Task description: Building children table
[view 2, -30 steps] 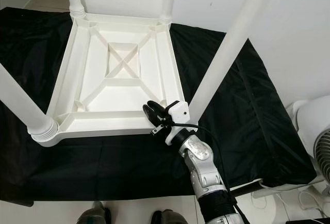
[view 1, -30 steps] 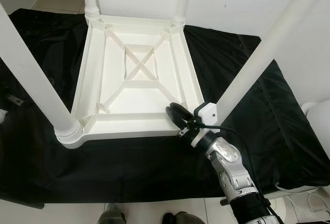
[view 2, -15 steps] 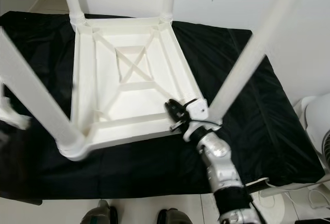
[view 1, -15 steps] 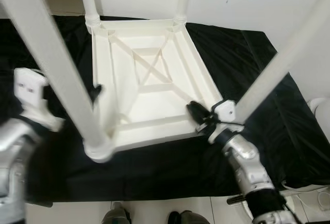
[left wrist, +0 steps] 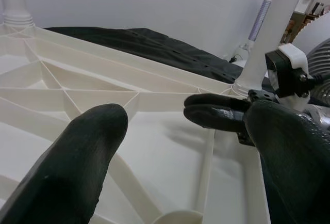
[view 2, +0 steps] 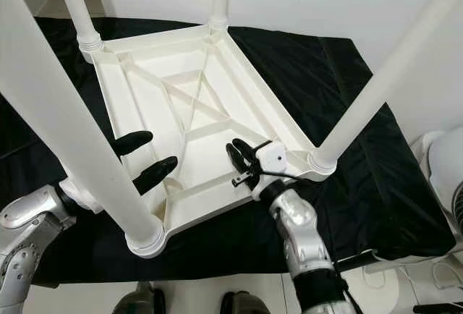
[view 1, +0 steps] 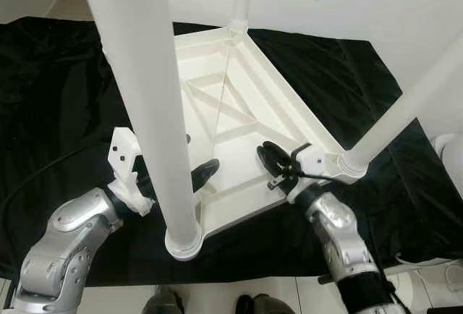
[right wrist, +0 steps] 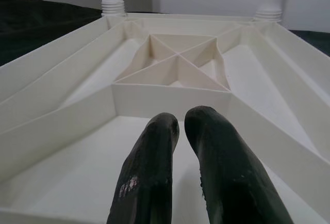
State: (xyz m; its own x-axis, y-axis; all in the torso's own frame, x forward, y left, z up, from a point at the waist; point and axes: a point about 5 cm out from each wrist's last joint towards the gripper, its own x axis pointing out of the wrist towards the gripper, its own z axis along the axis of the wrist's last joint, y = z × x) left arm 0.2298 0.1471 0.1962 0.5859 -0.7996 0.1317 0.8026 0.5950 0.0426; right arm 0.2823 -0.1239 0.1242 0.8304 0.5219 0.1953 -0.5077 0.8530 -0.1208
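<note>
A small white moulded-plastic children's table point(view 2: 192, 104) lies upside down on a black cloth point(view 2: 340, 111) spread over a work table, its ribbed underside facing up and its round white legs standing upward from the corners.

At the left, the left gripper point(view 2: 148, 156) is seen reaching in over the near-left part of the underside, just beside the near-left leg point(view 2: 69, 126). Its two black fingers are spread wide apart, and nothing is seen held between them.

In the middle, the underside is crossed by raised ribs point(right wrist: 178, 64) forming a diagonal X inside a square frame, with a raised rim around the edge.

At the right, the right gripper point(view 2: 237, 156) is placed over the near rim, close to the near-right leg point(view 2: 383, 82). In the right wrist view its jaws are nearly closed, the fingertips point(right wrist: 160, 126) almost touching, with nothing between them.

The table is judged to be light, stiff and hollow, with smooth and probably slippery surfaces. The round legs are likely too thick and slick for a narrow pinch. A surer hold is judged to be on the thin upright rim or a rib, pinched across its thickness, near a corner where the plastic is stiffest. Lifted by one side alone, the table may tilt or swing, as the tall legs give leverage.
</note>
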